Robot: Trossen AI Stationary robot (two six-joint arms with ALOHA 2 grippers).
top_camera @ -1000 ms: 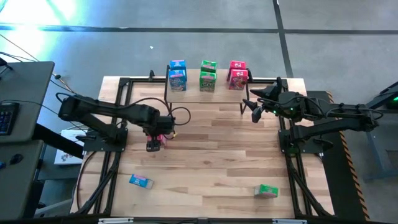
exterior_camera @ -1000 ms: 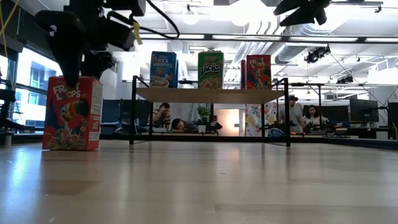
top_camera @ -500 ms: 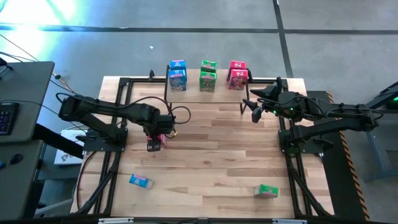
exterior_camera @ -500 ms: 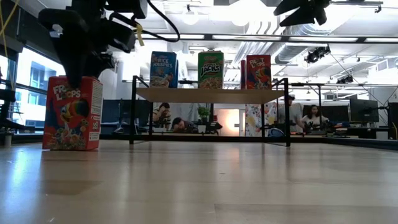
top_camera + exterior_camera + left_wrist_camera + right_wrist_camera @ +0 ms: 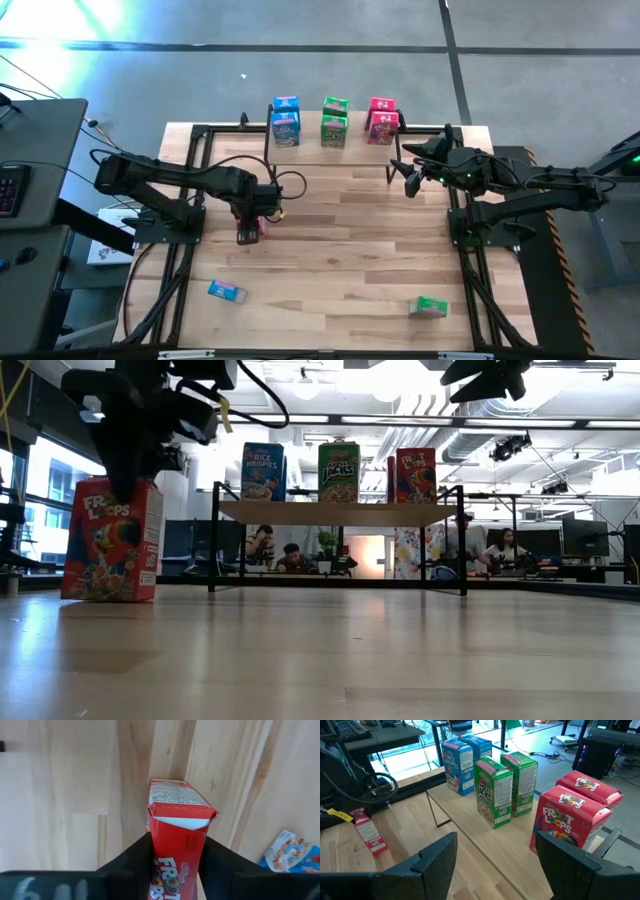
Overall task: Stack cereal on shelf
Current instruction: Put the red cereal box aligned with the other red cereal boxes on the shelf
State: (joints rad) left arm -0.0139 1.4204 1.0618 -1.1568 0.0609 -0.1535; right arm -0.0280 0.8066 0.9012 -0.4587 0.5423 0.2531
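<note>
Since a second ago the left hand (image 5: 175, 865) has drawn its fingers in from a wide spread and now pinches the red cereal box (image 5: 176, 832) by its two sides, and that box, upright before, now leans slightly in the low view (image 5: 112, 540). It stands on the left half of the counter (image 5: 340, 250), a little left of centre, and from above the hand (image 5: 248, 232) covers nearly all of it, so only a sliver of red shows. Whether its base is fully on the wood cannot be told. On the shelf (image 5: 335, 148) at the far edge six boxes stand in three pairs, blue boxes (image 5: 285, 122), green boxes (image 5: 334, 122) and red boxes (image 5: 382, 120); in the low view each front box hides the one behind it. The right hand (image 5: 410, 185) hovers with fingers spread, holding nothing, just near of the shelf's right end; in the low view it is cut off at the top edge. A blue box (image 5: 226, 291) lies flat near the left front of the counter and a green box (image 5: 429, 306) lies flat near the right front. Open wood stretches across the middle of the counter between the two arms.
</note>
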